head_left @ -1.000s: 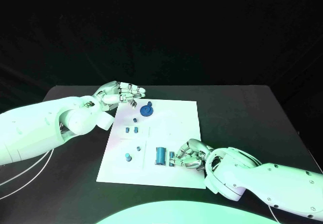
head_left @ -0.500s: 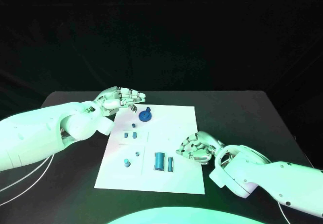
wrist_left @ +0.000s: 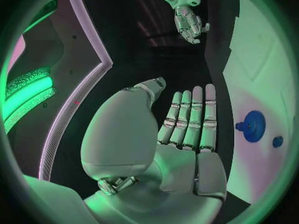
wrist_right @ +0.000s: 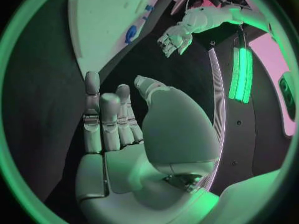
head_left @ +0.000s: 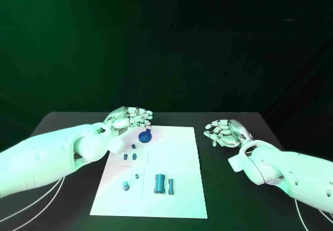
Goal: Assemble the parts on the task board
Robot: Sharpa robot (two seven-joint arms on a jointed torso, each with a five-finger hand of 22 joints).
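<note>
The white task board lies in the middle of the black table. On it, near its far left corner, is a round blue disc with a knob. Small blue pieces sit behind a tall blue cylinder with a thinner piece beside it. My left hand hovers at the board's far left corner, fingers straight, holding nothing; its wrist view shows the disc beside them. My right hand is raised off the board's right side, fingers half curled and empty.
Two more small blue parts stand near the board's front left. Bare black table runs along the board's right and front. The right wrist view shows the board and my left hand beyond the palm.
My right hand has left the thin piece beside the cylinder and has drawn back off the board's right edge, opening its fingers. The left hand stays at the far left corner. The camera has shifted.
</note>
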